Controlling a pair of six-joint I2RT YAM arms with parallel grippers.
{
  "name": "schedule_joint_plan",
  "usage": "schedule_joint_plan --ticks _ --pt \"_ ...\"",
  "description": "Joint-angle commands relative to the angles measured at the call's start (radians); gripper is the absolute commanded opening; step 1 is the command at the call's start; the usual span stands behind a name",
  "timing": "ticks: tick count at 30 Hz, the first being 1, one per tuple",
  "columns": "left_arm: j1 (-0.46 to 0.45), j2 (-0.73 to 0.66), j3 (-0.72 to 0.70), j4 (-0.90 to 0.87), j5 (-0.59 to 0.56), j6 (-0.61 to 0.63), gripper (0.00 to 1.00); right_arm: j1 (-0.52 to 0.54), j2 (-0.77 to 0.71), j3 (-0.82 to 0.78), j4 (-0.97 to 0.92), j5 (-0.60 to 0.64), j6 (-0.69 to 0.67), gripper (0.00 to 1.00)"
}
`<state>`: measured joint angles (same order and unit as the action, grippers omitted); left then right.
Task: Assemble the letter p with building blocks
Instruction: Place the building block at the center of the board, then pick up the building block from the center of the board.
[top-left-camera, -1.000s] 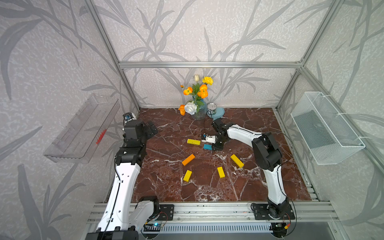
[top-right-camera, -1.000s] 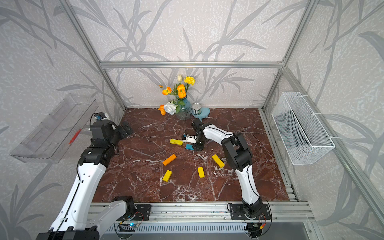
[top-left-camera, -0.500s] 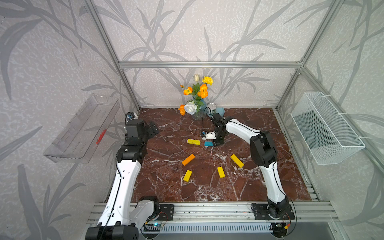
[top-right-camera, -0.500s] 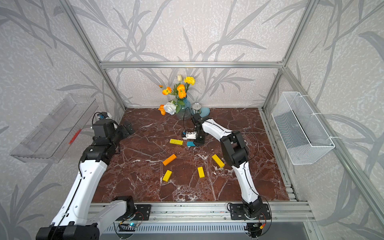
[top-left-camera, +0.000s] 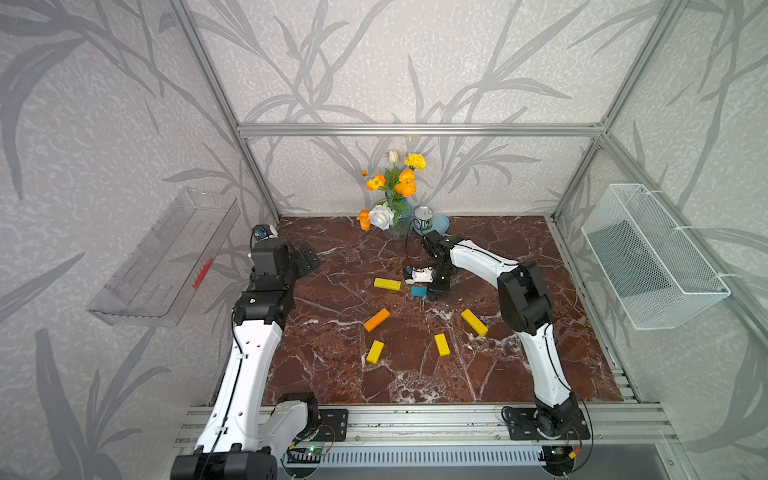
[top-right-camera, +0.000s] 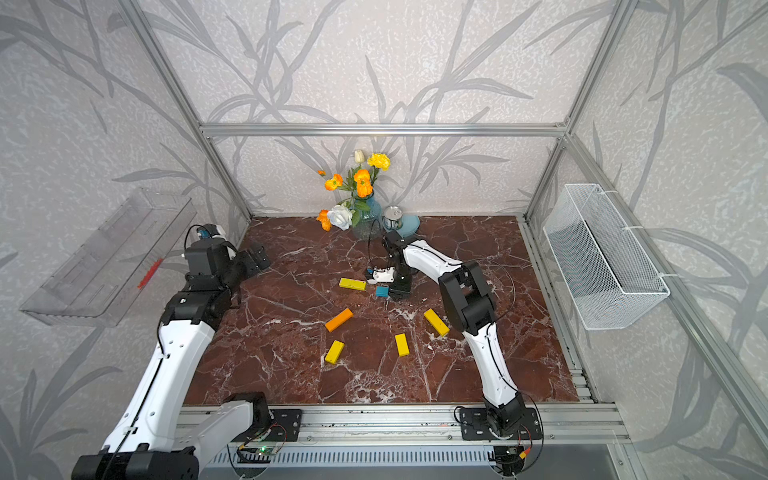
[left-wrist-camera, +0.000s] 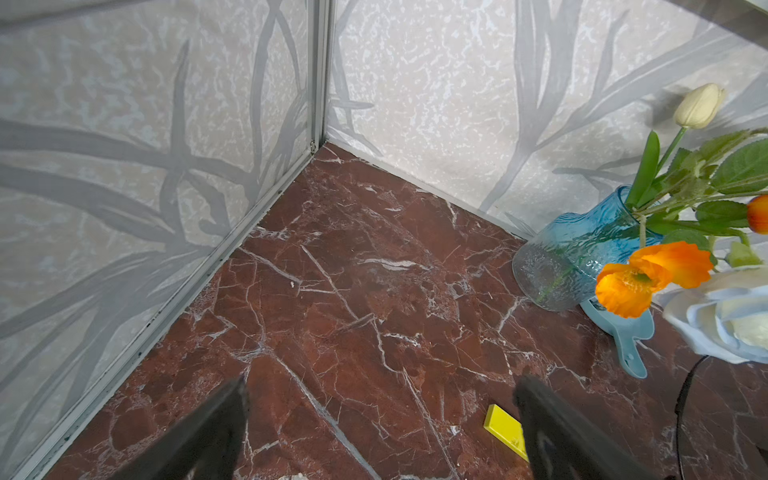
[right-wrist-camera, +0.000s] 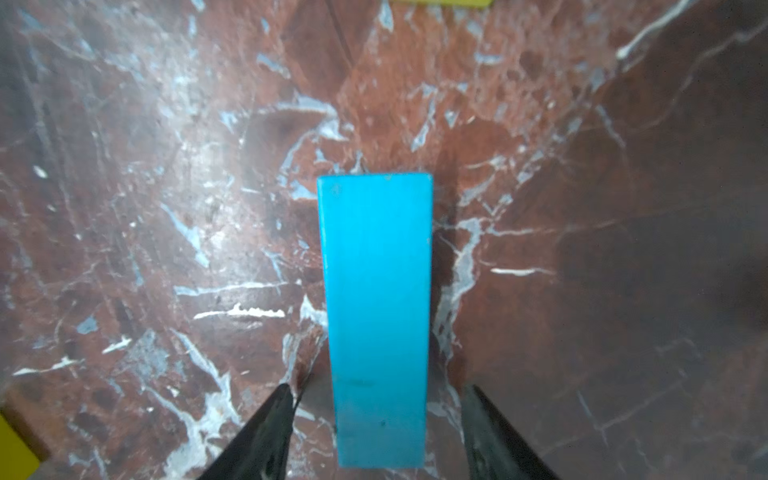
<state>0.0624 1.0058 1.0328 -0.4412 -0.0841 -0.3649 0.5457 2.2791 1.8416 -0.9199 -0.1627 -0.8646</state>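
Note:
A teal blue block (right-wrist-camera: 376, 316) lies flat on the marble between the fingers of my right gripper (right-wrist-camera: 376, 388), which is open with a gap on each side. In both top views this block (top-left-camera: 419, 291) sits just right of a yellow block (top-left-camera: 387, 284), under the right gripper (top-left-camera: 432, 291). An orange block (top-left-camera: 377, 320) and three more yellow blocks (top-left-camera: 375, 351) (top-left-camera: 442, 345) (top-left-camera: 474, 322) lie scattered nearer the front. No letter p is in view. My left gripper (top-left-camera: 309, 257) hangs open and empty at the back left.
A blue vase of flowers (top-left-camera: 395, 208), a tin can (top-left-camera: 423, 218) and a blue dish (top-left-camera: 440, 222) stand at the back wall. A clear tray (top-left-camera: 166, 257) hangs on the left wall and a wire basket (top-left-camera: 648, 257) on the right.
My right gripper has opened and let go of the blue block, which now rests on the marble. The left arm has shifted slightly toward the back.

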Motion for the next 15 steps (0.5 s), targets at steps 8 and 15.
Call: schedule_joint_plan --ticks 8,15 --pt "0.007 0.008 0.037 -0.023 0.191 0.078 1.00 0.009 -0.276 -0.172 0.062 0.063 0.272 0.73" --pt "-0.137 0.202 0.156 -0.253 0.322 0.249 1.00 -0.018 -0.505 -0.439 0.269 -0.014 0.599 0.75"
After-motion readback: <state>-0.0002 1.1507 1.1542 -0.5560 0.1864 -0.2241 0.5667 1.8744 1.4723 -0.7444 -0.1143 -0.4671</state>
